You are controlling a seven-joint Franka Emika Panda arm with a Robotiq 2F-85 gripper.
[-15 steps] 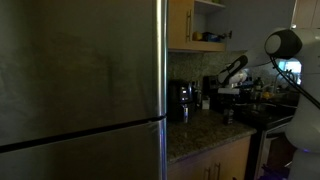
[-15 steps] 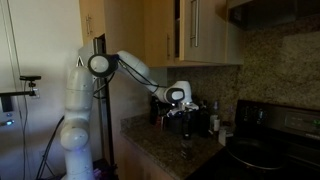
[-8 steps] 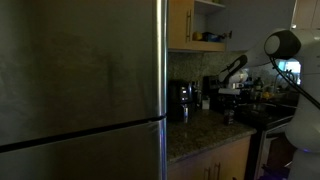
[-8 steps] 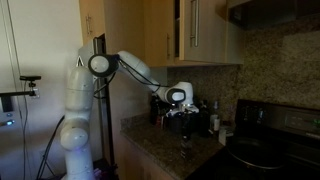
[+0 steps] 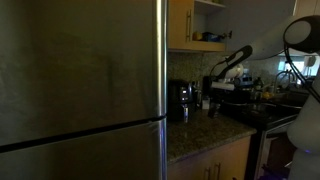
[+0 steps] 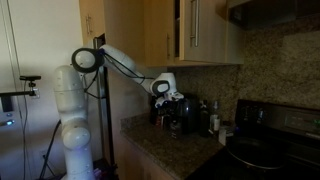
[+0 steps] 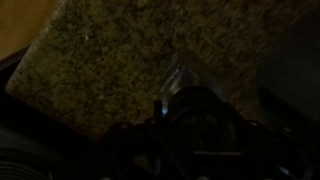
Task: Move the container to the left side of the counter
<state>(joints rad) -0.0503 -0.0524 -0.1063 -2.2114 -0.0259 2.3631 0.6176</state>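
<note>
The container (image 7: pixel 200 112) shows in the wrist view as a dark round vessel held between the jaws, above the speckled counter (image 7: pixel 110 60). My gripper (image 7: pixel 200 135) is shut on it. In both exterior views the gripper (image 5: pixel 214 92) (image 6: pixel 171 98) hangs above the counter (image 5: pixel 200 132) (image 6: pixel 160 150) with the small dark container (image 5: pixel 212 105) (image 6: pixel 173 113) lifted under it. The scene is dim, so the fingers themselves are hard to make out.
A black-and-silver coffee maker (image 5: pixel 180 100) stands at the back of the counter by the tall steel fridge (image 5: pixel 80 90). The black stove (image 6: pixel 262 150) lies on the other side of the counter, with small bottles (image 6: pixel 214 122) near it. Wooden cabinets (image 6: pixel 190 30) hang overhead.
The gripper shut on the container, lifted it off the counter and carried it away from the stove toward the coffee maker. The arm has swung along with it.
</note>
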